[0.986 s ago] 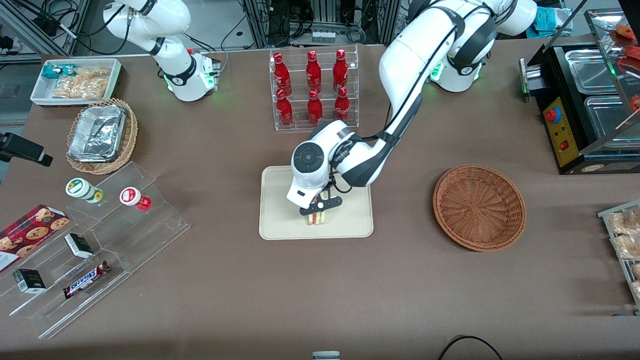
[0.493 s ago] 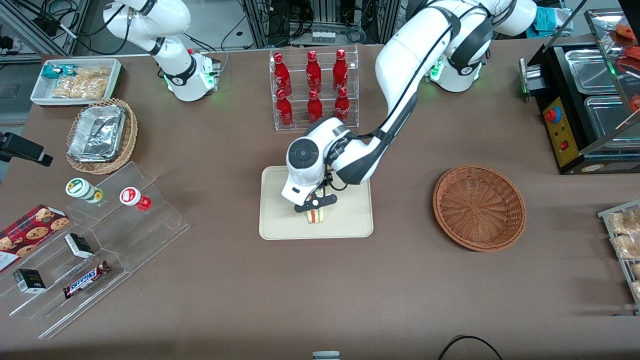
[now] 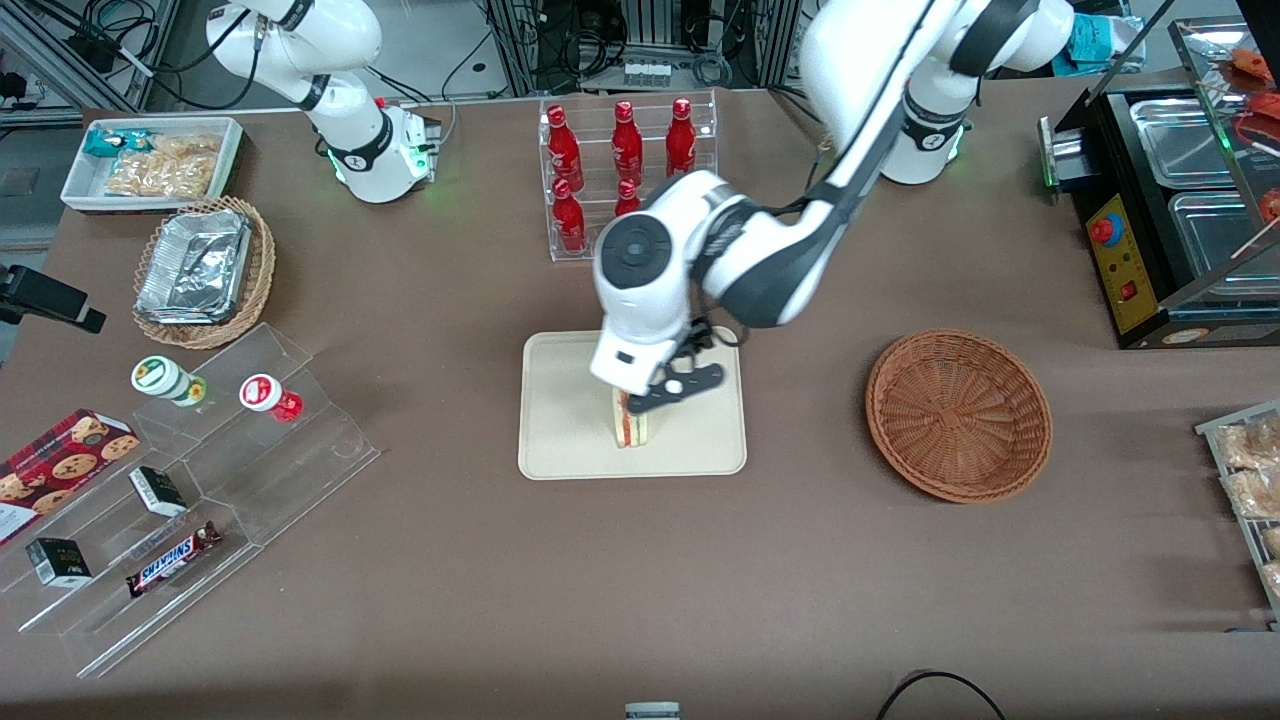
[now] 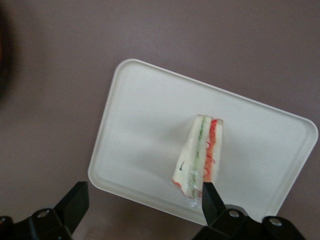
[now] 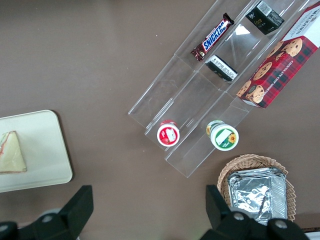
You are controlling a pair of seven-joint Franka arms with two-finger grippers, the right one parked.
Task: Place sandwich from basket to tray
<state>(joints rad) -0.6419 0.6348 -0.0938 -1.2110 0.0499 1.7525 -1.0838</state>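
Observation:
The sandwich stands on edge on the cream tray, in its part nearer the front camera, red and green layers showing. My gripper hangs open well above it, with nothing between its fingers. In the left wrist view the sandwich rests on the tray, and the gripper is spread wide, one black finger seeming close beside the wedge without touching it. The parked arm's wrist view also shows the sandwich on the tray. The reddish-brown basket sits empty toward the working arm's end.
A clear rack of red bottles stands farther from the camera than the tray. Toward the parked arm's end are a stepped acrylic shelf, a tan wicker basket with foil trays and a white snack bin. A black machine sits at the working arm's end.
The gripper has let go of the sandwich and risen above it, and the arm has lifted. The sandwich stays standing on the tray.

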